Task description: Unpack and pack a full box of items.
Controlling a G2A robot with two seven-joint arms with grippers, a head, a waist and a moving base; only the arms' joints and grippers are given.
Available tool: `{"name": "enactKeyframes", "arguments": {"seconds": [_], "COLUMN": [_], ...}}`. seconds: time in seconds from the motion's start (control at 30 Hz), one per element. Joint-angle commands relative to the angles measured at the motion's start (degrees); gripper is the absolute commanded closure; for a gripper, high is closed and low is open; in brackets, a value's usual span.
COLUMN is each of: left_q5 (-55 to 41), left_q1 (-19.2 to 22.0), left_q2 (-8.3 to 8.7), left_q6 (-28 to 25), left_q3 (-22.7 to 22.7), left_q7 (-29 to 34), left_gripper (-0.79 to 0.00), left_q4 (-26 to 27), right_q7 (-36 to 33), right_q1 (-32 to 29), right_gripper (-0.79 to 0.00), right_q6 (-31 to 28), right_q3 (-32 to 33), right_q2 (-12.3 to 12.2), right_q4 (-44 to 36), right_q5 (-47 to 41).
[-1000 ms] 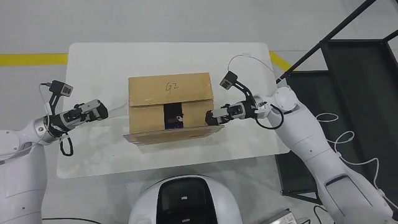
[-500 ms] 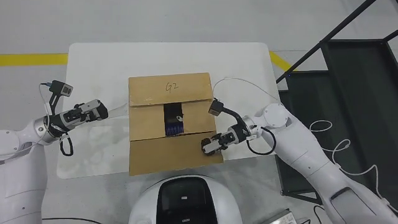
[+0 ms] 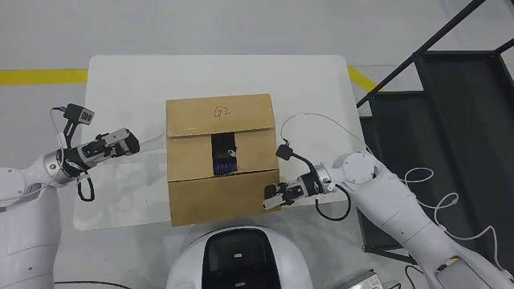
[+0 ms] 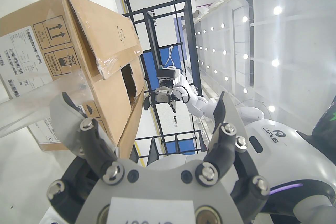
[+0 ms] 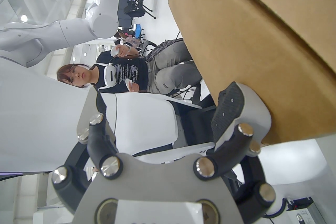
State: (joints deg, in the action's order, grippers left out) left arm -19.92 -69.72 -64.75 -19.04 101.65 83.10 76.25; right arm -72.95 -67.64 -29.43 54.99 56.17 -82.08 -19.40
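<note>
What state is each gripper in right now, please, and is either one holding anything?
Left gripper: open, holding nothing.
Right gripper: open, holding nothing, one finger beside the cardboard box.

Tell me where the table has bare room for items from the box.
Free: the far strip of the table behind the box, and the far right corner beside it. Crowded: the near edge, where the box and the right arm sit; the left arm hangs over the left side.

Box on table, left gripper at left
</note>
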Motion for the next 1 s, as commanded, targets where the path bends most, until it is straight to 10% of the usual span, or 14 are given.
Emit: {"name": "enactKeyframes", "arguments": {"seconds": [0.0,0.53,0.97], "left_q5": [0.00,0.00,-2.65], "left_q1": [0.00,0.00,-0.29], "left_q2": [0.00,0.00,0.32], "left_q6": [0.00,0.00,2.66], "left_q3": [0.00,0.00,-3.83], "left_q7": [0.00,0.00,0.08], "left_gripper": [-0.785,-0.785,-0.785], "left_q4": [0.00,0.00,2.78], "right_q7": [2.08,10.34,-5.31], "right_q1": [-0.53,-1.26,-2.06], "right_gripper": [-0.785,-0.785,-0.785], "right_q6": [-0.08,-2.38,3.41], "right_q3": [-0.11,-1.63,8.51], "right_q2": [-0.02,0.79,-2.00], "right_q4": [0.20,2.62,-0.42], "right_q5": [2.66,5.06,-16.39]}}
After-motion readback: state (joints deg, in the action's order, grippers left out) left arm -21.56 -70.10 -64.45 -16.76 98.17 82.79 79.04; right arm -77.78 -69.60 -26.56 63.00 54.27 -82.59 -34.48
